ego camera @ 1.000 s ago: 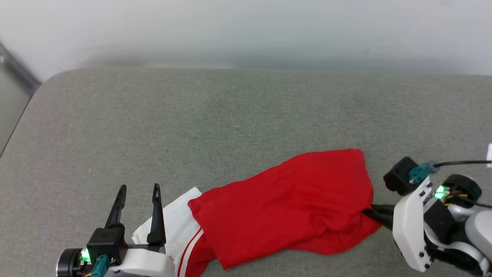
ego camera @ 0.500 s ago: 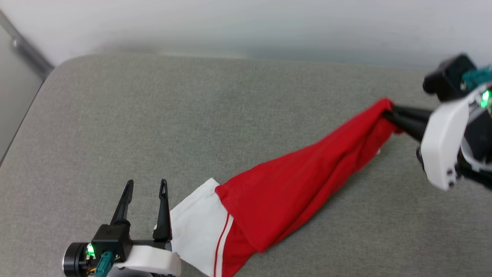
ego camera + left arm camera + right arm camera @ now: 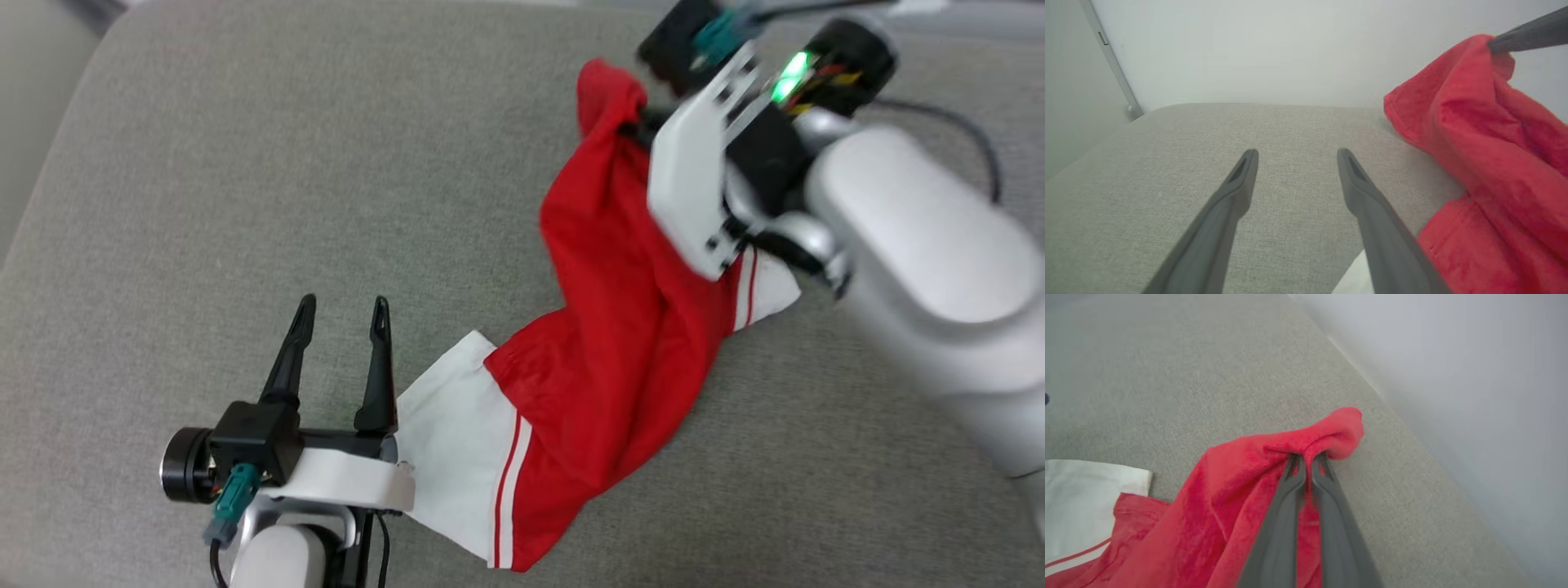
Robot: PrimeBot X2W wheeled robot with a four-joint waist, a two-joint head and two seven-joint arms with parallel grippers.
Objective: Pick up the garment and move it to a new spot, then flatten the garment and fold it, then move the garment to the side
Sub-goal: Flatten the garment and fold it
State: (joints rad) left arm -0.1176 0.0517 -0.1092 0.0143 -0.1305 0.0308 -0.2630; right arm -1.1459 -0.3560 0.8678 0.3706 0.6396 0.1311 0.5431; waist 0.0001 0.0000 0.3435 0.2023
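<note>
While the right pincer (image 3: 1308, 457) clamps it — the garment (image 3: 620, 343) drapes downward.

cloth, weave and hard shells

soft, matt knit in the red cloth jersey with white sleeves (image 3: 620, 327); slightly fuzzy nap up close, limp in loose creases, smoother and flatter on the sleeve cloth beside its thin red stripes. coarse, dry-looking woven fabric over the grey padded surface (image 3: 204, 204), fine-grained and dull. dark, matt, smooth plastic-like fingers on the left gripper (image 3: 343, 306) and on the right gripper (image 3: 1307, 457). glossy white hard shell on the rounded right forearm (image 3: 914, 229), soft highlights along it. smooth, matt finish on the pale wall (image 3: 1290, 49).
</note>
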